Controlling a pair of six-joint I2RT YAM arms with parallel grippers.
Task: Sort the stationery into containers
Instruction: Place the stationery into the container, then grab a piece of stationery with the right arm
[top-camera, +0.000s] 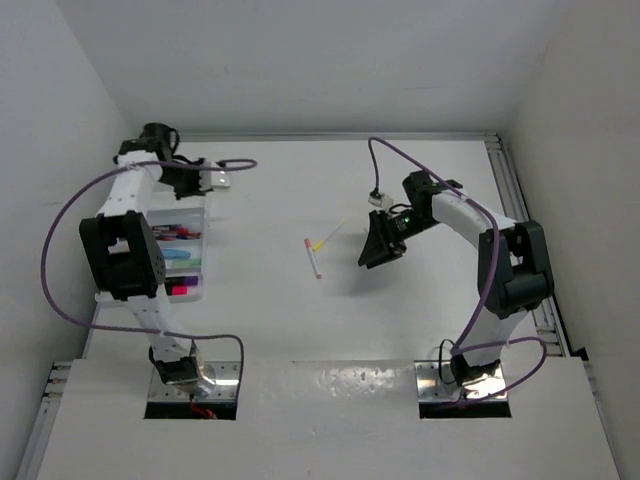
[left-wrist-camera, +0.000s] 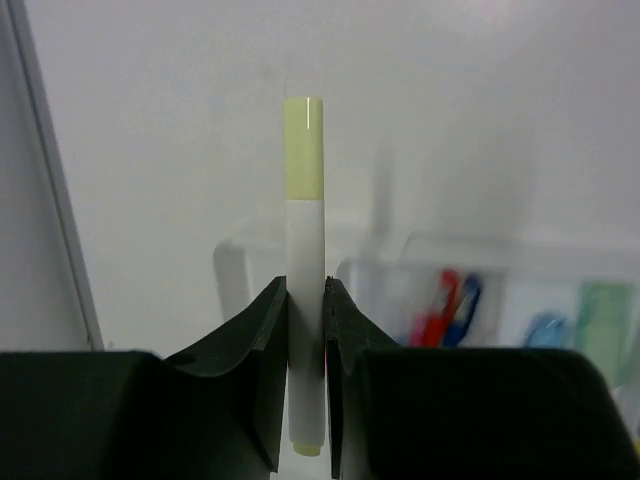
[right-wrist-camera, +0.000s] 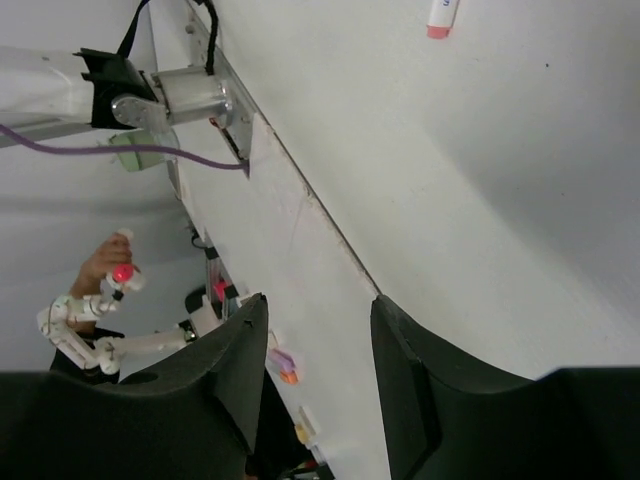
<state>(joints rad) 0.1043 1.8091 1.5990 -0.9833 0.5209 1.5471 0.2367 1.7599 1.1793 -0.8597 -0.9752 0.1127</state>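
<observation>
The main risk sits with the left pincer (left-wrist-camera: 306, 290). It is pressed together on a white pen (left-wrist-camera: 303, 200) with a pale yellow cap, but it pinches the pen near the bottom end, so most of the length stands free above the jaws. A quick swing could make the pen pivot or slip. If it is let go from where it hangs, by the far corner of the tray (top-camera: 204, 262) rather than plainly over a compartment, it may land on the bench (top-camera: 400, 330) or in the wrong slot. Coloured pens and markers already lie in the tray.

The left arm is stretched far forward and folded back at the elbow, with its wrist turned towards the tray.

The right pincer (top-camera: 378, 248) is spread and holds nothing. It hangs tilted just beside two pens (top-camera: 316, 256) lying close together mid-bench. A careless descent could roll or scatter them. The right arm bends inward from its base, elbow out to the right.
</observation>
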